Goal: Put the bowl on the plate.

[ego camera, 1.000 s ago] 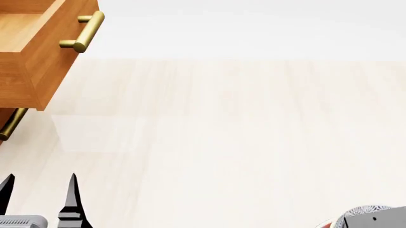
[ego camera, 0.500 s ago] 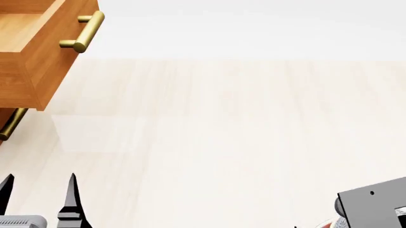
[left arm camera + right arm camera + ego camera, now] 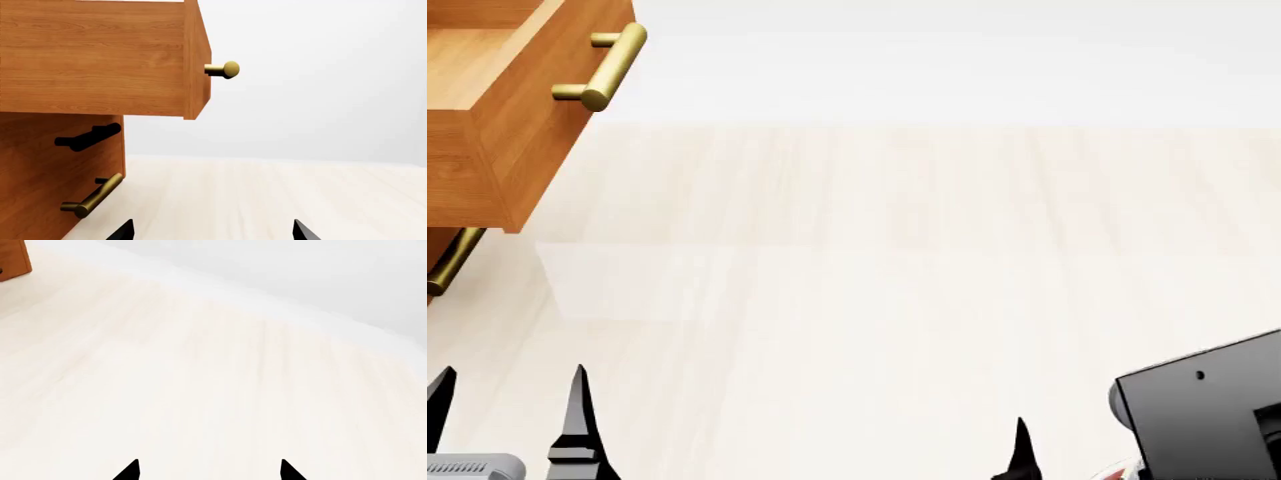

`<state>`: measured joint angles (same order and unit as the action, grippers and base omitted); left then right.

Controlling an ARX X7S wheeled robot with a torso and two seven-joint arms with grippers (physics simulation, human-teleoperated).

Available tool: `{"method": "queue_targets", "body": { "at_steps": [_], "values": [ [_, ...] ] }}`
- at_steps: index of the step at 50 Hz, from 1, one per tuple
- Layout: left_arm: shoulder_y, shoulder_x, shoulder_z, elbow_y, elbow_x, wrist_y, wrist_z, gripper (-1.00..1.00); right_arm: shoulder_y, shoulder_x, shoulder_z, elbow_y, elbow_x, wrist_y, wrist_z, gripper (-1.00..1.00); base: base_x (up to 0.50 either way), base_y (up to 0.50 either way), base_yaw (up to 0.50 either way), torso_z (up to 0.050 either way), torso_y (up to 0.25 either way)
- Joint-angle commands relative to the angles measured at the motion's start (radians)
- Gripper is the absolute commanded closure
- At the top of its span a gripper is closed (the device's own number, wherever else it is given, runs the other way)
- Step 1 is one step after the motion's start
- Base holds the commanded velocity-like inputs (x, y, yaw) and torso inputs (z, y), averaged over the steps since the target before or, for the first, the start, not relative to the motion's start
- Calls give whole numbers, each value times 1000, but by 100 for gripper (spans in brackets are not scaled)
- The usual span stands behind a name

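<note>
Looking down over a pale wood counter [image 3: 894, 280]. Holds the left gripper [image 3: 510, 405] low at the near left edge of the head view, fingers [image 3: 581, 400] apart and gripping nothing; shows the same in the left wrist view, two black tips spread wide above the counter. Faces from that wrist a wooden cabinet [image 3: 60, 165] with its top drawer [image 3: 100, 55] pulled out, brass handle [image 3: 223, 70] seen end-on, and a second brass handle on the closed front below, with another handle above it in shade. Finds the open drawer at far left in the head view too, well apart from both grippers. Holds the right gripper [image 3: 208, 471] with its fingers apart as well, tips spread over the counter and clamped on nothing. Shows in the head view only one right fingertip, beside the dark grey arm [image 3: 1208, 415] at the near right corner. Catches a sliver of white and red at the bottom edge, just beside that arm: seemingly the plate [image 3: 1118, 470], mostly hidden. Cannot tell where the bowl is: out of sight in all three views.
</note>
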<state>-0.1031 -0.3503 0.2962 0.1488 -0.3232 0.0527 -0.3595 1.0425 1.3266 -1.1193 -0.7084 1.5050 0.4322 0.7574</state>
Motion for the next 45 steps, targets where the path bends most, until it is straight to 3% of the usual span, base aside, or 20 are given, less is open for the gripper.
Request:
{"method": "queue_targets", "body": {
  "at_steps": [1,21,45],
  "values": [
    [1,-3,2,6,-1,-2,-5,-100,23,3,28,-48,-32,-19,21,-100,0,0,0,0,0],
    [-5,-5,8,5,-2,-8,-10,-100,37,19,72,-93,-99,-95,40,-100,0,0,0,0,0],
    [-14,-6,12,-4,-10,-3,-7,-100,88,0,113,-146,-169,-74,43,-100,0,0,0,0,0]
  ]
}}
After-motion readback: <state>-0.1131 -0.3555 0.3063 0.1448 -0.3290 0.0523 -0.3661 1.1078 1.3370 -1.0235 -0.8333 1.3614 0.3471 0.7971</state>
